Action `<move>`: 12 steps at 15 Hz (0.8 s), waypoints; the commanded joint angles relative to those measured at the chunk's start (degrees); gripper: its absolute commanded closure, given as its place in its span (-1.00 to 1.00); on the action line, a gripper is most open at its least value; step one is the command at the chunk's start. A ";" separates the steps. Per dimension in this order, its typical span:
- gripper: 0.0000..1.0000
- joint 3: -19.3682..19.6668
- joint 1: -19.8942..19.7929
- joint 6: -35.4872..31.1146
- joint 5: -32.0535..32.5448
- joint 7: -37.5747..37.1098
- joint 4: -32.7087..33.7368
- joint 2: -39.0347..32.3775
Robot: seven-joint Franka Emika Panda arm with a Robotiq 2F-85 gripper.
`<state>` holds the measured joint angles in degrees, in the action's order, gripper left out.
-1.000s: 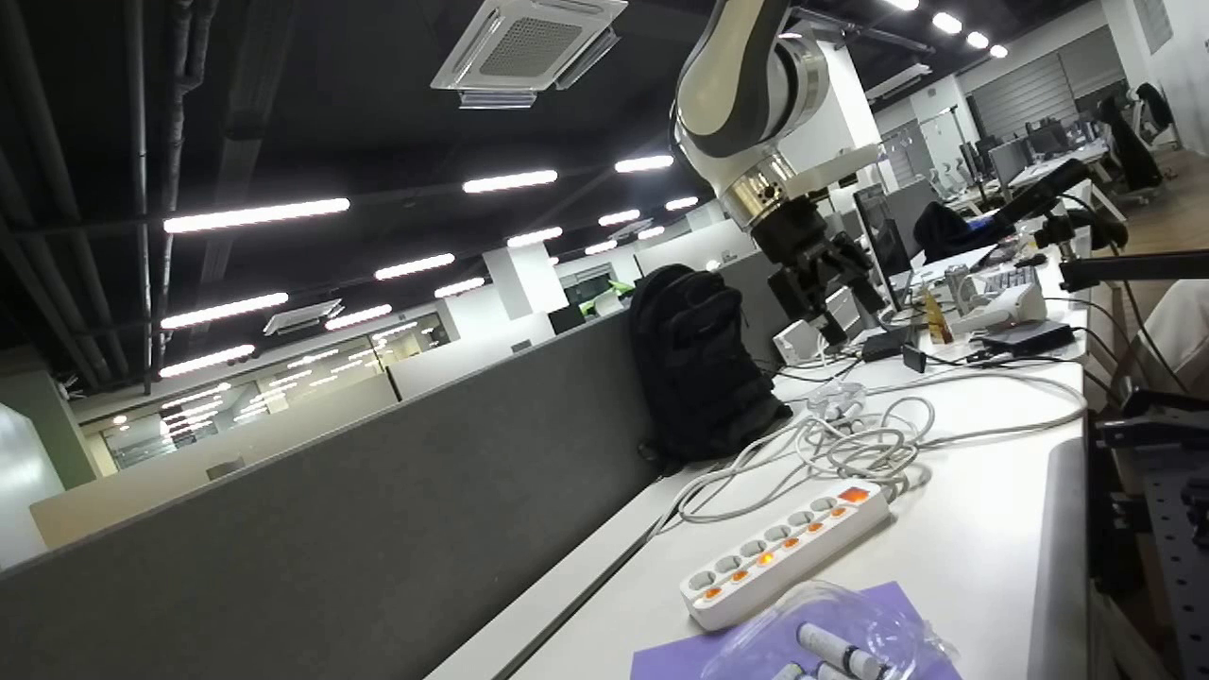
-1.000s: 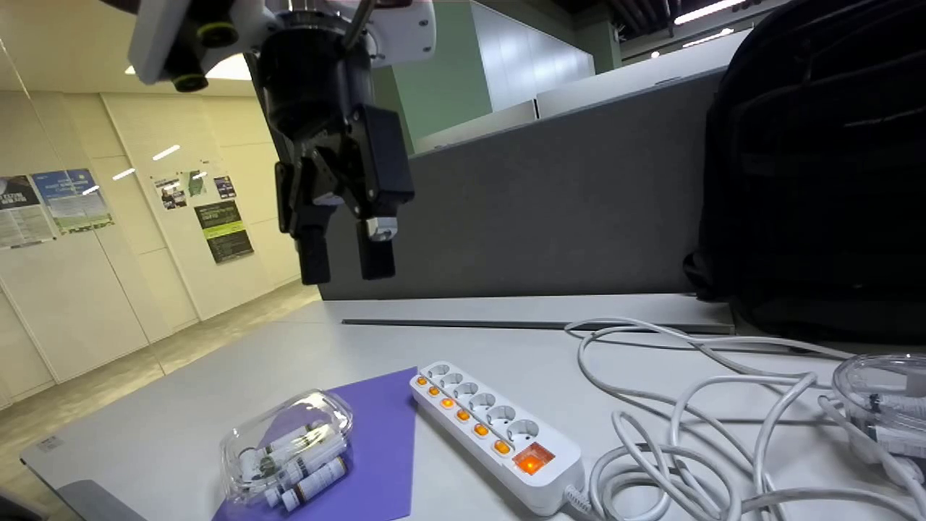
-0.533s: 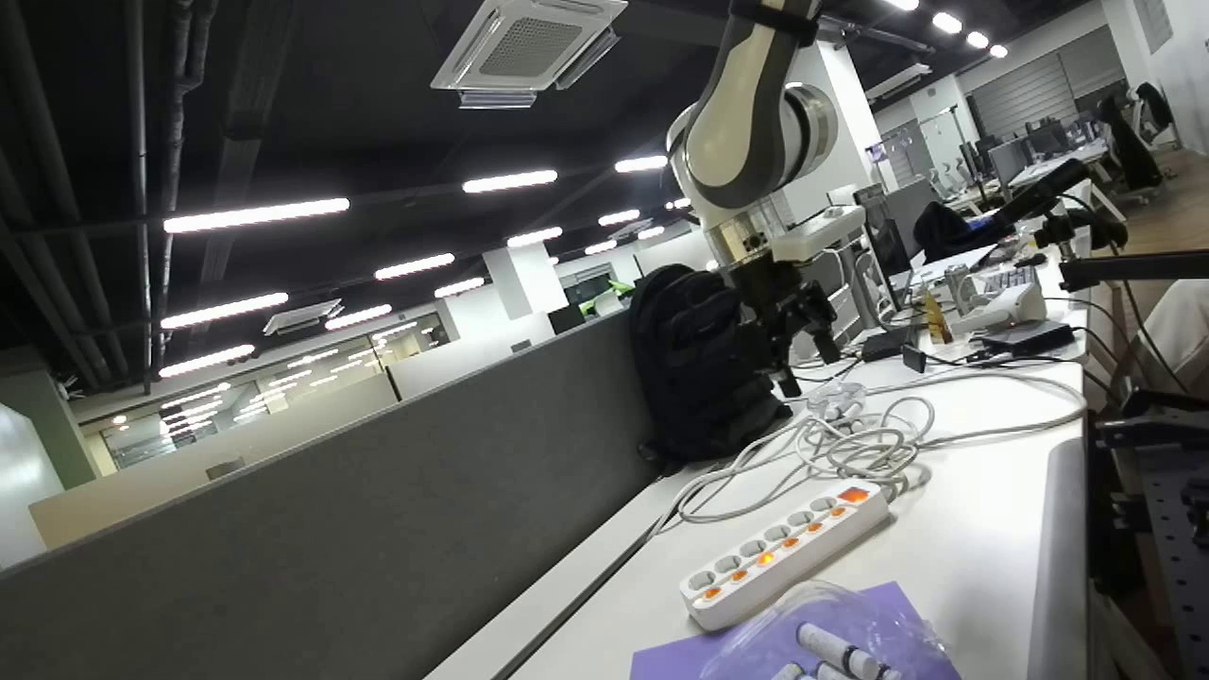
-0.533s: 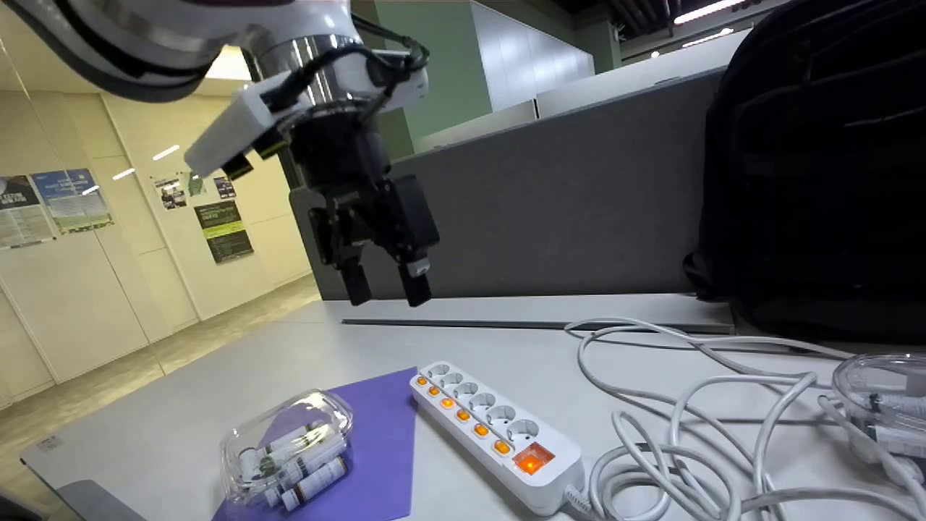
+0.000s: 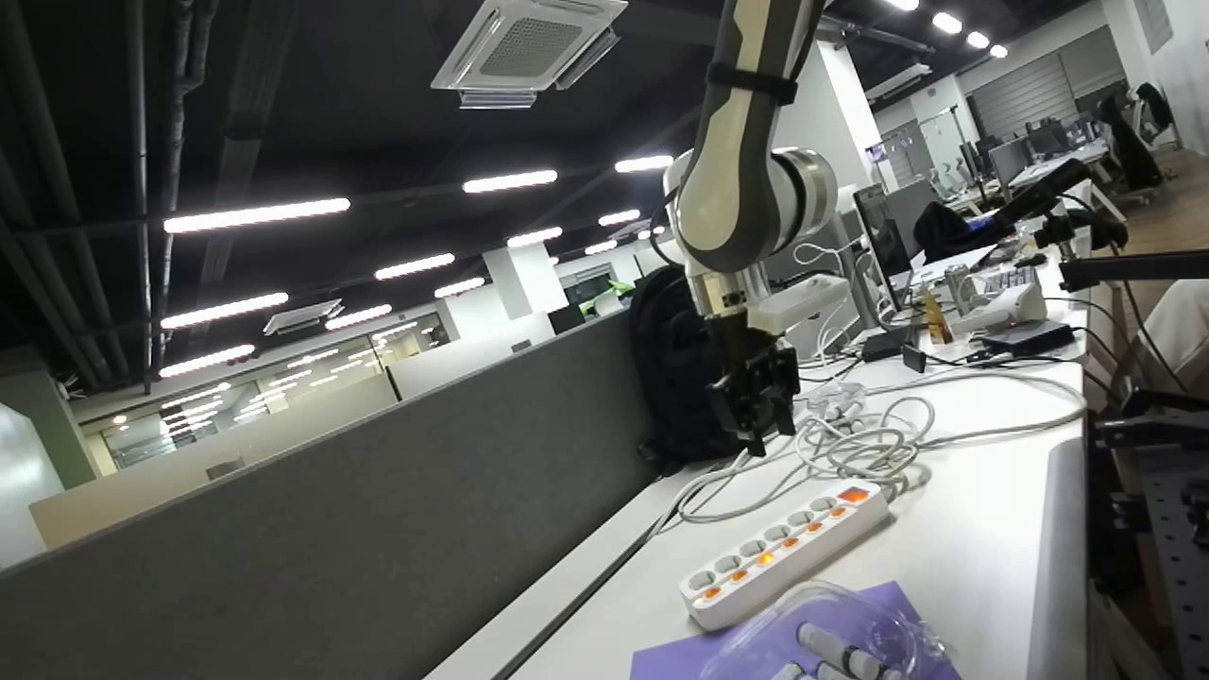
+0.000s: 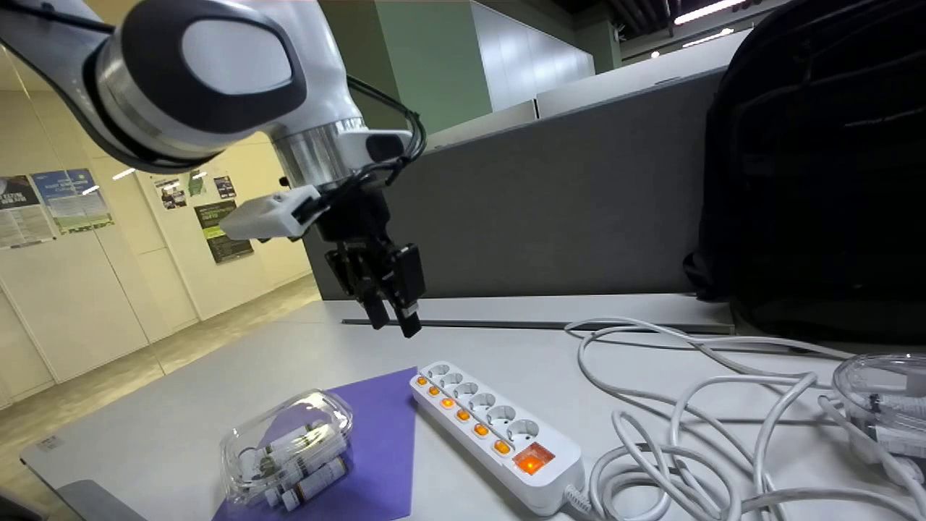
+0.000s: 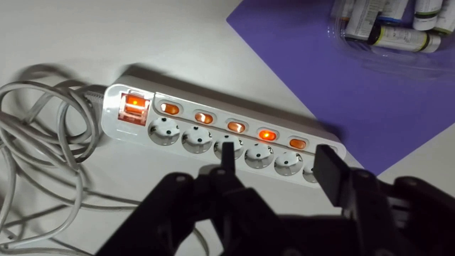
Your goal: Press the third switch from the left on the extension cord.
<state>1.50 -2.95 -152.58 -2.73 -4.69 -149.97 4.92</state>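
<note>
The extension cord is a white power strip, seen in both exterior views (image 5: 803, 569) (image 6: 464, 435) and the wrist view (image 7: 251, 132). It has a row of sockets, small orange switches and a larger lit main switch (image 6: 533, 459). The third small switch from the left in both exterior views (image 5: 766, 559) (image 6: 447, 403) glows; it also shows in the wrist view (image 7: 267, 135). My gripper (image 5: 771, 438) (image 6: 395, 325) is in the air above the table, apart from the strip. In the wrist view its fingers (image 7: 275, 154) are apart with nothing between them; the right finger hides the end switch.
A purple sheet (image 6: 387, 449) lies beside the strip with a clear box (image 6: 286, 449) of small bottles on it. Tangled white cables (image 6: 651, 463) lie at the main-switch end. A black backpack (image 6: 817, 181) leans by the grey partition (image 6: 564, 202).
The gripper has come down towards the table and closer to the strip. Its fingertips look closer together than before. The strip and the other objects have not moved.
</note>
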 commanded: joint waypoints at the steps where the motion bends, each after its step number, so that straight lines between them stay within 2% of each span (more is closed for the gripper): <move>1: 0.38 -0.40 1.05 -2.07 -3.02 -2.28 3.00 -5.62; 5: 0.94 -0.26 1.10 -0.36 -6.63 -2.14 6.85 -10.90; 8: 1.00 -0.56 0.33 3.33 -11.64 -0.38 10.43 -13.78; 11: 1.00 -0.25 -0.29 7.18 -13.61 -0.39 13.88 -16.09; 12: 0.98 -0.35 0.37 4.19 -12.27 -0.29 10.64 -14.36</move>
<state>1.22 -2.52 -148.47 -15.13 -4.87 -139.34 -9.51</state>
